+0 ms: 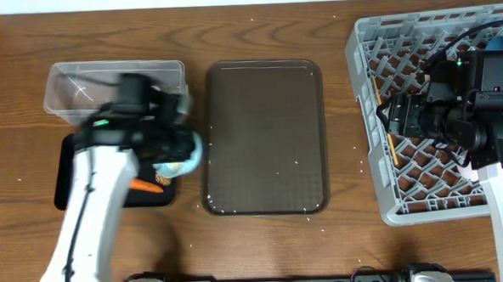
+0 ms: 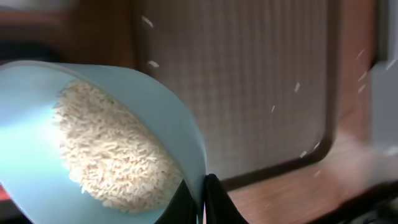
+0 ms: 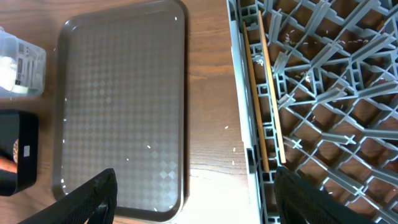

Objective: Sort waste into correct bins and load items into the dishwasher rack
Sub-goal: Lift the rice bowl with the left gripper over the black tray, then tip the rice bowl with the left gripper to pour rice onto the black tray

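Two pincers: left pincer (image 2: 202, 200) clamps the light-blue cup (image 2: 177, 127) of rice (image 2: 106, 149) at nine o'clock; right pincer (image 3: 194, 177) gapes empty over the dishwasher rack (image 3: 323, 93).

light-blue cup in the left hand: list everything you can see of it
The light-blue cup looks like smooth plastic, round and thin-rimmed. It is tipped well over, its mouth toward the wrist camera, and holds a heap of white rice grains. The left hand is shut on its rim, pinching it between both fingers. From overhead it hangs by the right end of the black tray.
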Robot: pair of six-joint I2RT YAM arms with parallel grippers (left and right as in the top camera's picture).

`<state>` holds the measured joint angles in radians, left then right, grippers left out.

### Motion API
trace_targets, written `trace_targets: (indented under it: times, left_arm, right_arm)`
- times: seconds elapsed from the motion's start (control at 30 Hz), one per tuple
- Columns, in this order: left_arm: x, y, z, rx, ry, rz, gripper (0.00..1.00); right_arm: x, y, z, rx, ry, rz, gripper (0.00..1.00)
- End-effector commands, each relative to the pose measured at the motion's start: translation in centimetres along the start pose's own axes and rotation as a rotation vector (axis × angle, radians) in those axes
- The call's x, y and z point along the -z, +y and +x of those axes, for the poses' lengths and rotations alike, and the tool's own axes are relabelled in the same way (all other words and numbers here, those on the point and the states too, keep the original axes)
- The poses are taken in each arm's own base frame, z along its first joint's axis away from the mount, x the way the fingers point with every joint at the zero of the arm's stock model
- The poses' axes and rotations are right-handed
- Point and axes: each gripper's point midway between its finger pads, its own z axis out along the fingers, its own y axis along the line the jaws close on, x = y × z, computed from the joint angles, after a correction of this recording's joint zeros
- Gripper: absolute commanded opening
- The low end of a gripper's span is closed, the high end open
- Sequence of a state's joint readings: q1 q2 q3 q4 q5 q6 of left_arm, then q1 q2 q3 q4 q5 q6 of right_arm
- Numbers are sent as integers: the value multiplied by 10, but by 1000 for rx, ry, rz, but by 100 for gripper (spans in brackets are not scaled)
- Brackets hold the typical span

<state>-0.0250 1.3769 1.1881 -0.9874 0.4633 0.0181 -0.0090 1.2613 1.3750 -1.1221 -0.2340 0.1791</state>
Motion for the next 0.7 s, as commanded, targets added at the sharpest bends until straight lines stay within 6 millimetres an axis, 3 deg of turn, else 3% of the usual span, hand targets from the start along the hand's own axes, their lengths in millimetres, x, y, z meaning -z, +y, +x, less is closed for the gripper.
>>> trace_targets:
  times: [0.0, 0.17, 0.3, 0.47, 0.67]
  left_arm:
    - [22, 6, -13, 74, -82, 168, 7]
    - [33, 37, -21, 208, -156, 350, 6]
    - [22, 54, -17, 295, -172, 476, 6]
    - [12, 59, -17, 255, -278, 662, 6]
    - [11, 83, -14, 268, -394, 692, 6]
  right_arm:
    - [1, 4, -1, 14, -4, -5, 74]
    - [1, 3, 0, 13, 2, -4, 74]
    - [1, 4, -1, 13, -2, -4, 74]
    - [1, 3, 1, 11, 7, -3, 74]
    - [2, 2, 7, 6, 30, 2, 74]
